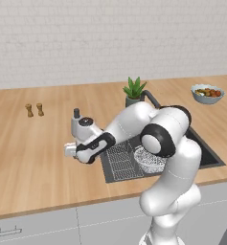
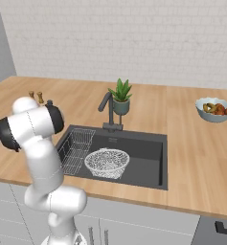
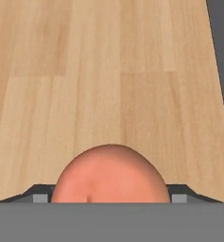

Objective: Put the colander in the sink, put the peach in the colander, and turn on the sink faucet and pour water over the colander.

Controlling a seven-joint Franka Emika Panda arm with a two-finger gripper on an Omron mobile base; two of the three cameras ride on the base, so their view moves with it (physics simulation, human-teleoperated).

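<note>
Here, in the left base view, the arm bends down and to the left over the wooden counter [image 1: 43,143]. Its gripper [image 1: 70,150] sits low above the wood, just left of the sink [image 1: 208,153]. The fingers themselves are hidden by the hand, so whether they stand apart or together cannot be told from this side. The colander [image 1: 148,160] lies in the sink, beside the wire rack [image 1: 119,160], partly behind the robot's elbow. A plant [image 1: 134,91] stands behind the sink, with the faucet [image 1: 151,98] just beside it. A bowl [image 1: 207,93] of food sits far to the right, and two small brown shakers [image 1: 34,110] stand close together to the left.

From the right base view, the colander [image 2: 107,162] rests on the sink [image 2: 143,153] floor, right of the rack [image 2: 75,148]. The faucet [image 2: 107,112] rises at the back rim, next to the plant [image 2: 121,97]. The bowl [image 2: 214,109] sits on the counter [image 2: 191,158] to the right. The shakers [image 2: 35,97] peek out behind the arm.

In the hand view, the peach [image 3: 111,175] sits right between the two finger tips [image 3: 40,196], filling the gap. The tips flank it on either side, close to its skin; whether they already press on it cannot be told. It lies on the counter [image 3: 108,71], and a dark strip of the sink [image 3: 222,61] edge runs along the right.
</note>
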